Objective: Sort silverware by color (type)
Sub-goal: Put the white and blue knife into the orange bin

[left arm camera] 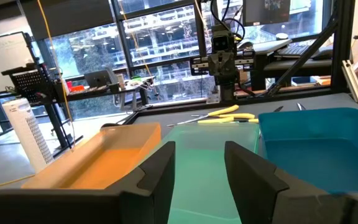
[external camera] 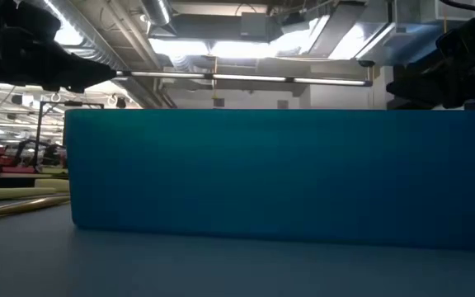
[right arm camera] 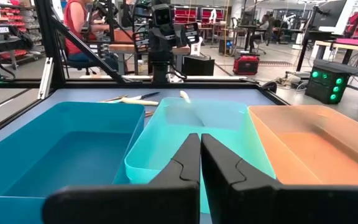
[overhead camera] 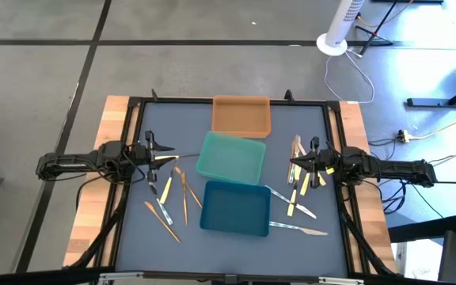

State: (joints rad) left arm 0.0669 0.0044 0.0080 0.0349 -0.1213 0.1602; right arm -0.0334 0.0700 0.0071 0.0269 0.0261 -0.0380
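Listing items by their place around the teal-green tray (overhead camera: 230, 157), which sits mid-table:

Orange tray (overhead camera: 241, 115): just beyond the teal-green tray, toward the far edge of the table (overhead camera: 137, 237); nothing visible inside.

Dark blue tray (overhead camera: 236, 207): just on the near side of the teal-green tray, touching or almost touching its corner; its wall fills the low view.

Silverware, left group (overhead camera: 172, 198): left of the teal-green tray and beside the dark blue one; orange-tan and pale yellow pieces lying fanned on the mat, with possibly a grey one among them.

Silverware, right group (overhead camera: 299, 194): right of the teal-green tray; pale yellow, silver-grey and tan pieces, two grey ones reaching past the dark blue tray's corner.

Left gripper (overhead camera: 150, 154): hovering left of the teal-green tray, above the left group; fingers (left arm camera: 160, 171) parted a moderate way, holding nothing.

Right gripper (overhead camera: 295, 162): hovering right of the teal-green tray, over the right group; fingers (right arm camera: 188, 165) pressed nearly together with only a thin slit between, nothing held.
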